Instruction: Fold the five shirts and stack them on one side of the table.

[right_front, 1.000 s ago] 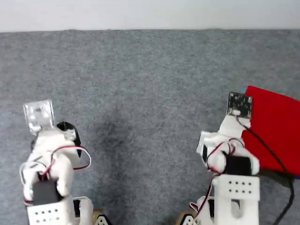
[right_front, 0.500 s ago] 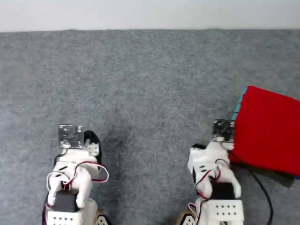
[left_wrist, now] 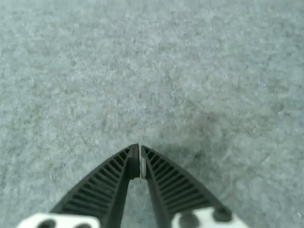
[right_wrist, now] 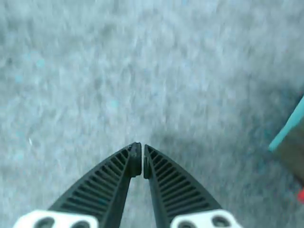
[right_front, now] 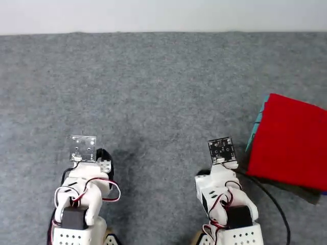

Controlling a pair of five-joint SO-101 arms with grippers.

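A stack of folded shirts [right_front: 291,143] lies at the table's right edge, a red one on top, a teal edge [right_front: 254,130] and a dark grey layer [right_front: 301,191] showing beneath it. My left gripper [left_wrist: 140,153] is shut with nothing in it, just above bare grey felt. My right gripper [right_wrist: 139,151] is also shut and holds nothing; the stack's teal edge [right_wrist: 287,130] shows off to its side. In the high view both arms are drawn in near the front edge, the left arm [right_front: 82,189] at the left and the right arm [right_front: 225,189] just left of the stack, apart from it.
Grey felt [right_front: 163,87] covers the whole table, with open room across the middle and back. A white wall [right_front: 163,15] runs along the far edge. A black cable [right_front: 271,196] trails from the right arm past the stack's near corner.
Both arms have pulled back toward the front edge. The right arm has swung left, away from the red stack. The left arm shifted right and inward.
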